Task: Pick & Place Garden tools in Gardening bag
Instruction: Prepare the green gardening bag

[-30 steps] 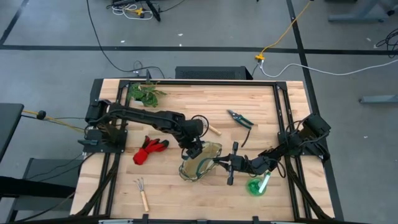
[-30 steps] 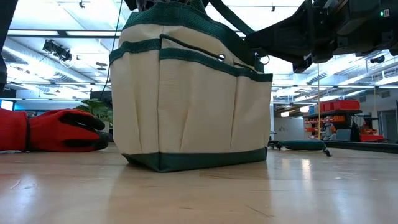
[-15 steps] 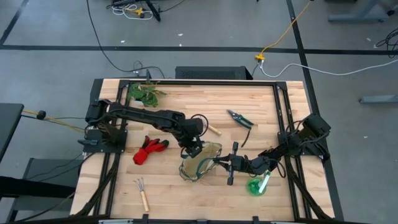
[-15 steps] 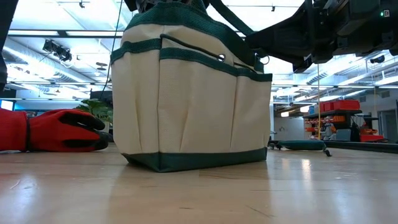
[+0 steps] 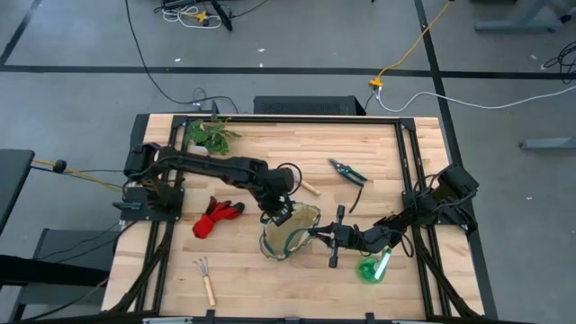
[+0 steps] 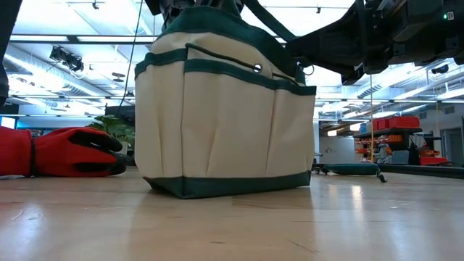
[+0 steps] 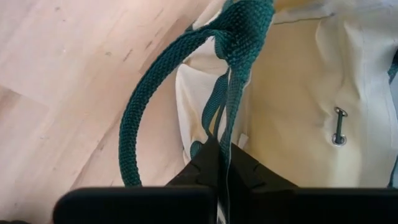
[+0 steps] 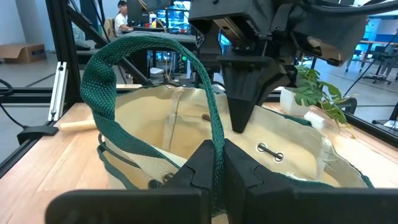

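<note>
The cream gardening bag with green trim stands upright on its base in the middle of the table, mouth up. My left gripper is shut on its far-left rim and my right gripper is shut on its right-hand handle. Red gloves lie left of the bag. One rake lies near the front left. A wooden handle shows just beyond the bag. Pruning shears lie far right of it. The green round piece lies by my right arm. My left gripper pinches a thin green strap at the bag's rim, just below where the loop handle joins it. Its fingers come from above, pointing down. The strap runs taut up from them. My right gripper pinches the green loop handle's strap between its two fingers, coming level from the table's right. The loop arches up above the fingers, and the bag stays on the table.
A leafy plant stands at the far left corner. Black frame rails run along both side edges of the table. Bare wood lies along the near edge between the rake and the green round piece.
My left gripper has shut on the strap at the bag's rim. The bag's left side has been drawn in a little toward the right, and its mouth now stands rounder. My right gripper has kept still.
</note>
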Available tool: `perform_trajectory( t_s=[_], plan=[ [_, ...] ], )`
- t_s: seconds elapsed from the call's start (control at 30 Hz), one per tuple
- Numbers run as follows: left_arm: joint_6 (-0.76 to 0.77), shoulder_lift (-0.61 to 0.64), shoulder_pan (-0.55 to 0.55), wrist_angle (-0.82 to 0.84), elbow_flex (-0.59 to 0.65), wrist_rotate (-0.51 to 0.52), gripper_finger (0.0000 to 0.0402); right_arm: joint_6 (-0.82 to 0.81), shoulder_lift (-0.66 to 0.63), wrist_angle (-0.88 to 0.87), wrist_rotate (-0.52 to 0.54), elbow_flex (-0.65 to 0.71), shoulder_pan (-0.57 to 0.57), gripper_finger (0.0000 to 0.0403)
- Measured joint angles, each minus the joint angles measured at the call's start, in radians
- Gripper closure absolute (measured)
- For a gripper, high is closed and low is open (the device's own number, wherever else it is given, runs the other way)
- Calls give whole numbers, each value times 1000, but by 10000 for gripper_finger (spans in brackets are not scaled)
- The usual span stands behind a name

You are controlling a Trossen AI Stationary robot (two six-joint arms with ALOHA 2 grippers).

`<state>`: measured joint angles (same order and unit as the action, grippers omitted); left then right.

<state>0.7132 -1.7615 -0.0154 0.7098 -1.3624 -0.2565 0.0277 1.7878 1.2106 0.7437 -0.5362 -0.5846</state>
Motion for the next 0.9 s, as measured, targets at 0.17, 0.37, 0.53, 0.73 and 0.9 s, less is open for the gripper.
perform_trajectory(
  t_s=[0.17,0.37,0.53,0.73,0.9],
  plan=[
    [-5,0,14,25,0,1,395,0,0,-2,0,0,0,383],
    [-18,0,25,30,0,0,392,0,0,-14,0,0,0,396],
    [-28,0,45,57,0,5,396,0,0,-17,0,0,0,398],
    [-50,0,67,116,0,38,394,17,0,-1,0,0,-10,399],
    [-56,0,83,122,0,42,396,44,0,25,0,0,-23,400]
  ],
)
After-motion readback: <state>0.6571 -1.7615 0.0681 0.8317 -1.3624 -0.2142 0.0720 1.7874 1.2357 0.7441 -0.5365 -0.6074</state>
